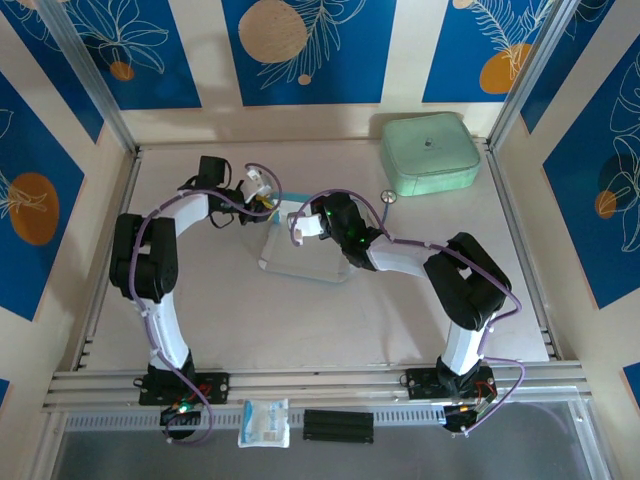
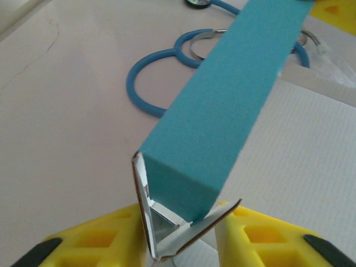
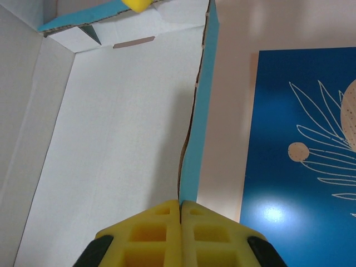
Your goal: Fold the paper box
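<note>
1. Two grippers work the paper box (image 1: 300, 260), which sits part-erected near the middle of the surface (image 1: 400, 320), walls raised and top open.
2. Check the right gripper (image 3: 181, 208). Its yellow fingers are pressed together on the top edge of one side wall, with the thin card pinched between them.
3. Check the left gripper (image 2: 183, 236). Its fingers stand apart, one on each side of a box corner where two small flaps splay out. You cannot tell whether they bear on the card.
4. Expect those corner flaps to crumple or fold the wrong way if the left gripper squeezes them off-line, because they are loose and angled.
5. Expect the pinched wall to buckle if you pull it sideways. Its edge runs wavy just above the right gripper.
6. Watch for sliding. Light card on a smooth surface gives little hold, and a push from one arm can tear the wall from the other's grip.
7. Watch the blue tube (image 2: 132, 83) lying just beyond the box, as it could snag a flap.
8. Treat the card as thin and stiff only along its creases. It is matte sky-blue outside, grey-white and finely ribbed inside, and brown at cut edges, with a slot (image 3: 133, 41) in the far wall.
</note>
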Robot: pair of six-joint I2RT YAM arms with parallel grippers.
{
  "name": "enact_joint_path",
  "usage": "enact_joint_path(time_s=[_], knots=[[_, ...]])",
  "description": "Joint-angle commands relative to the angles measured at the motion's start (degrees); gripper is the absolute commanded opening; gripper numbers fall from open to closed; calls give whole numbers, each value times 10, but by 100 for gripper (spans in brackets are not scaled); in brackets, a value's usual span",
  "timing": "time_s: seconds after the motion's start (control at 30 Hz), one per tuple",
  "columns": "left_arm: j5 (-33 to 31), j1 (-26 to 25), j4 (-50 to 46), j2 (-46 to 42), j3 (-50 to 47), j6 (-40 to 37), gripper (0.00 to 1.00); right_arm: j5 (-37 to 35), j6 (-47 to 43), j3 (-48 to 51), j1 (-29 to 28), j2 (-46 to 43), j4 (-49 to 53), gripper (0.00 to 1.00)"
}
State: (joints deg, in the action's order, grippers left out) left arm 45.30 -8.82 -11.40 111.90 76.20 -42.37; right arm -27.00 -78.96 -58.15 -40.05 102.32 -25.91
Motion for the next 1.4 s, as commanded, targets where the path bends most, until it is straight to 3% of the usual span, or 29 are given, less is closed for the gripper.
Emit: enact_joint_path(time_s=[0.0, 0.1, 0.17, 0.27, 0.33, 0.63, 1.03, 1.37], knots=[[-39, -35, 18, -20, -25, 32, 28, -10, 21, 9, -1, 31, 93, 3], [-77, -55, 41, -33, -45, 52, 23, -17, 28, 5, -1, 35, 94, 3], [-102, -70, 40, -45, -57, 47, 24, -22, 32, 1, 1, 37, 96, 3], [-104, -76, 41, -60, -72, 49, 37, -30, 39, -5, 3, 39, 101, 3], [-102, -77, 33, -65, -76, 46, 39, -35, 41, -10, 4, 41, 102, 3], [-109, -95, 16, -51, -48, 52, 35, -48, 61, -26, -5, 54, 106, 3], [-198, -117, 40, -21, -19, 80, 36, -48, 62, -20, -7, 46, 114, 3], [-301, -132, 66, 17, 12, 93, 25, -48, 67, -20, -10, 47, 121, 3]])
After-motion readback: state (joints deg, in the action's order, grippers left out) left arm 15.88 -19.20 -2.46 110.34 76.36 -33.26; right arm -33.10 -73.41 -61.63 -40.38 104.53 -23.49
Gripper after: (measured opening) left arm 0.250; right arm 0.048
